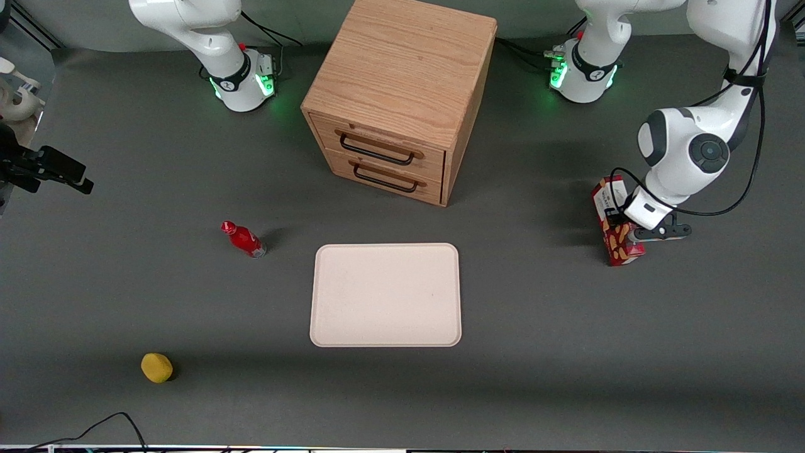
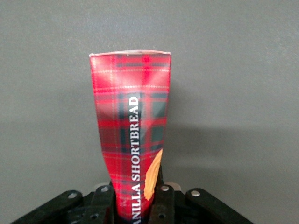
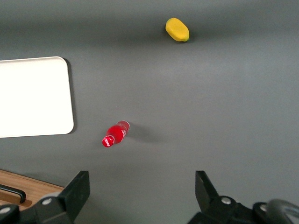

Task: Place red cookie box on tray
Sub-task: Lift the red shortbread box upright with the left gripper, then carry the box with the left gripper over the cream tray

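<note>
The red cookie box (image 1: pixel 616 220) stands tilted on the table toward the working arm's end, with its white end panel up. My left gripper (image 1: pixel 619 221) is at the box and shut on it. In the left wrist view the box (image 2: pixel 132 135) is red tartan with "VANILLA SHORTBREAD" lettering, and the gripper (image 2: pixel 133 205) clamps its near end between both fingers. The cream-beige tray (image 1: pixel 386 295) lies flat mid-table, nearer the front camera than the drawer cabinet. It also shows in the right wrist view (image 3: pixel 32 98).
A wooden two-drawer cabinet (image 1: pixel 402 94) stands farther from the front camera than the tray. A small red bottle (image 1: pixel 243 239) lies beside the tray toward the parked arm's end. A yellow lemon-like object (image 1: pixel 156 367) sits near the front edge.
</note>
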`<state>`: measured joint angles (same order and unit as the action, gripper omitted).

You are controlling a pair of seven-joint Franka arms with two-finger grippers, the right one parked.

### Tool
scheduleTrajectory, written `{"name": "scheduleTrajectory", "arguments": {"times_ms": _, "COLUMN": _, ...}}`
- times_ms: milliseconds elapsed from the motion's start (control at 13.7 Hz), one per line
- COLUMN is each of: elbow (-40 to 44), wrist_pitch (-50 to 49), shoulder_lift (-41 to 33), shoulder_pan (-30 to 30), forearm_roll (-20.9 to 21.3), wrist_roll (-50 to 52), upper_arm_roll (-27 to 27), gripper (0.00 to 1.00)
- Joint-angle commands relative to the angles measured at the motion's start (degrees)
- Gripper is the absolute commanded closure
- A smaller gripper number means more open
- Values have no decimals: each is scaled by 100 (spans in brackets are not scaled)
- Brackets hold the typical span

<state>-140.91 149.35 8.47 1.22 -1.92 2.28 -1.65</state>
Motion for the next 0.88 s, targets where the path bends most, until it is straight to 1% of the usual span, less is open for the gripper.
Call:
{"name": "scheduleTrajectory", "arguments": {"times_ms": 0, "elbow": 439, "wrist_pitch": -1490, "shoulder_lift": -713, "shoulder_pan": 62, "forearm_roll": -81, "wrist_roll": 132, "upper_arm_roll": 103, "gripper": 72}}
{"name": "scheduleTrajectory", "arguments": {"times_ms": 146, "elbow": 800, "wrist_pitch": -2362, "shoulder_lift": -1064, "shoulder_pan": 62, "forearm_roll": -81, "wrist_roll": 150, "upper_arm_roll": 112, "gripper": 72}}
{"name": "scheduleTrajectory", "arguments": {"times_ms": 220, "elbow": 1036, "wrist_pitch": -2949, "shoulder_lift": -1275, "shoulder_pan": 62, "forearm_roll": -81, "wrist_roll": 150, "upper_arm_roll": 147, "gripper": 72}}
{"name": "scheduleTrajectory", "arguments": {"times_ms": 366, "elbow": 1843, "wrist_pitch": -4415, "shoulder_lift": -1558, "shoulder_pan": 71, "forearm_roll": -81, "wrist_roll": 167, "upper_arm_roll": 235, "gripper": 71}}
{"name": "scheduleTrajectory", "arguments": {"times_ms": 512, "elbow": 2722, "wrist_pitch": -5595, "shoulder_lift": -1594, "shoulder_pan": 80, "forearm_roll": -81, "wrist_roll": 403, "upper_arm_roll": 349, "gripper": 71}}
{"name": "scheduleTrajectory", "arguments": {"times_ms": 585, "elbow": 3153, "wrist_pitch": -6097, "shoulder_lift": -1576, "shoulder_pan": 80, "forearm_roll": -89, "wrist_roll": 509, "upper_arm_roll": 489, "gripper": 70}}
{"name": "scheduleTrajectory", "arguments": {"times_ms": 659, "elbow": 3418, "wrist_pitch": -6354, "shoulder_lift": -1559, "shoulder_pan": 80, "forearm_roll": -98, "wrist_roll": 614, "upper_arm_roll": 612, "gripper": 70}}
{"name": "scheduleTrajectory", "arguments": {"times_ms": 732, "elbow": 3516, "wrist_pitch": -6409, "shoulder_lift": -1532, "shoulder_pan": 80, "forearm_roll": -107, "wrist_roll": 807, "upper_arm_roll": 735, "gripper": 70}}
{"name": "scheduleTrajectory", "arguments": {"times_ms": 805, "elbow": 3526, "wrist_pitch": -6366, "shoulder_lift": -1515, "shoulder_pan": 89, "forearm_roll": -211, "wrist_roll": 991, "upper_arm_roll": 832, "gripper": 70}}
